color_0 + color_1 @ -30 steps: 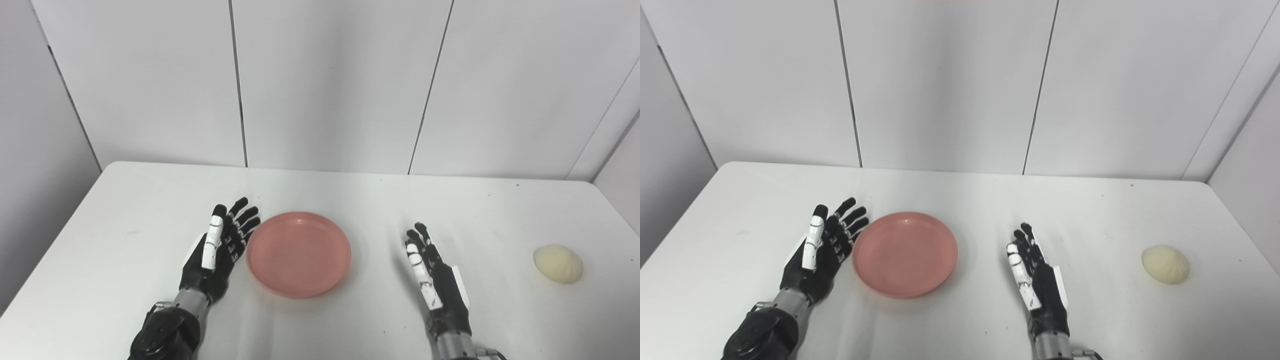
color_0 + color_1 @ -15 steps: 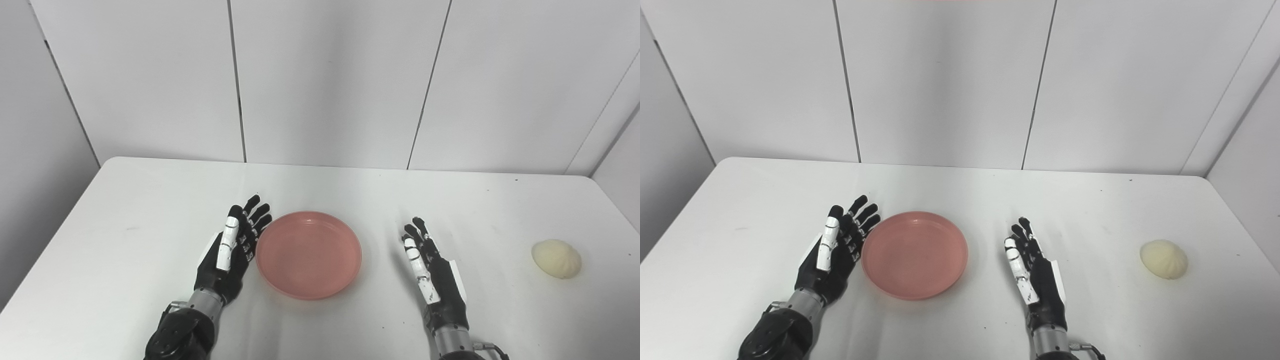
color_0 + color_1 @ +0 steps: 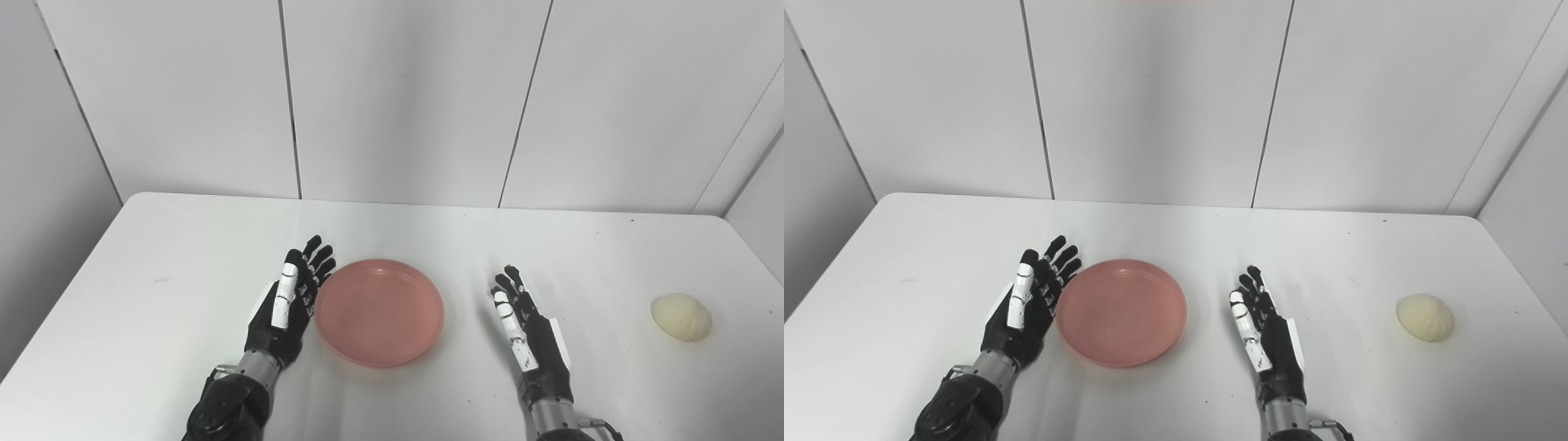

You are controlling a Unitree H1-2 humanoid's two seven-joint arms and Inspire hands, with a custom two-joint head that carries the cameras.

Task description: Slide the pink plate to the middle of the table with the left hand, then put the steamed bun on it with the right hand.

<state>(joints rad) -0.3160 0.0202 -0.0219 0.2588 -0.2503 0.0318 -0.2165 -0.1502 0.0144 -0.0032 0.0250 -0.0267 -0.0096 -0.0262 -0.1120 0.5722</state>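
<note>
Left hand [image 3: 288,306] open, fingers against pink plate [image 3: 380,311] rim — right hand [image 3: 530,334] open, empty; steamed bun [image 3: 681,316] well apart on tabletop [image 3: 153,275].

The pink plate [image 3: 380,311] is round and shallow with a low raised rim, lying flat and empty near the middle of the white table. The steamed bun [image 3: 681,316] is a pale cream dome with fine pleats running to its top, sitting on the tabletop far to the right, well apart from the plate and near the table's right edge.
</note>
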